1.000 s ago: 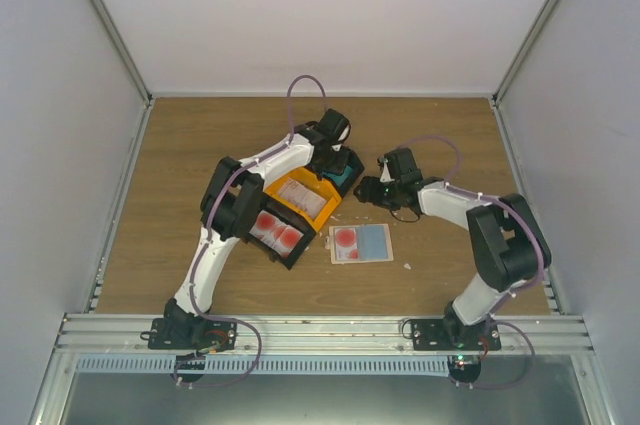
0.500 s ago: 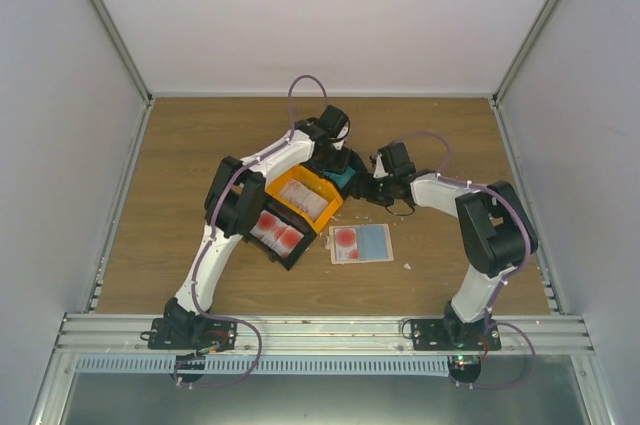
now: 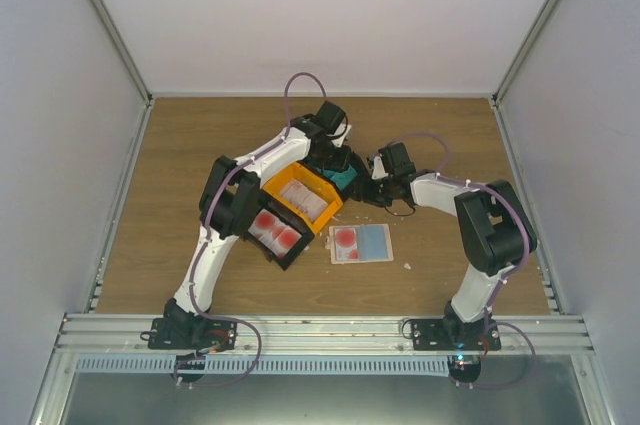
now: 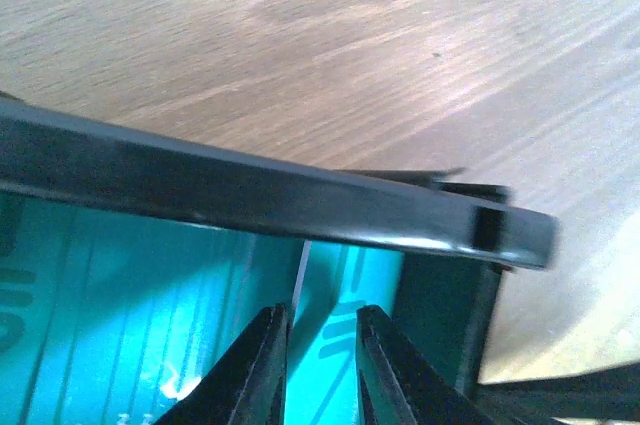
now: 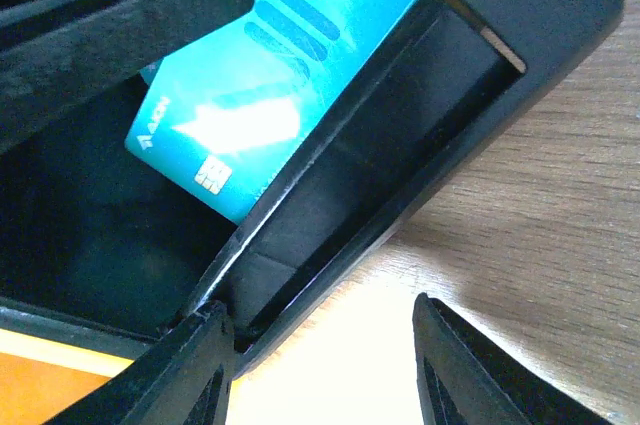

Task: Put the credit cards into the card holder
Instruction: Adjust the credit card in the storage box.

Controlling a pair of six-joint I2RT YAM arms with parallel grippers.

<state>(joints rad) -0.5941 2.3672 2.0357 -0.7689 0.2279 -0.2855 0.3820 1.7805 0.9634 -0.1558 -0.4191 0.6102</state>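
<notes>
The wooden table (image 3: 180, 165) carries a joined row of three trays running diagonally at its middle. The near black tray (image 3: 290, 259) holds white cards with red blotches (image 3: 272, 230), the orange tray (image 3: 296, 183) next to it holds pale pinkish-grey cards (image 3: 312, 202), and the far black tray (image 3: 352, 183) holds teal-green cards (image 5: 270, 75). Both arms reach in over that far tray, the left from the far-left side and the right from the right.

Just beside the trays on the near-right, the card holder (image 3: 372, 242) lies open and flat on the wood. A red-blotched card (image 3: 345, 238) sits in its left half, and its right half shows a pale blue-grey pocket.

The left gripper (image 4: 322, 317) points down inside the far black tray, below its rim. Its jaws stand a narrow gap apart, and the thin edge of an upright teal-green card runs down into that gap close to the left finger (image 4: 262, 365). Teal shows between that edge and the other finger, so the jaws are not clamped.

The right gripper (image 5: 318, 310) has its jaws spread wide astride the same tray's outer wall, one finger (image 5: 195, 370) by the inside edge and the other over bare wood, holding nothing.

A small white scrap (image 3: 408, 265) lies on the wood right of the card holder
</notes>
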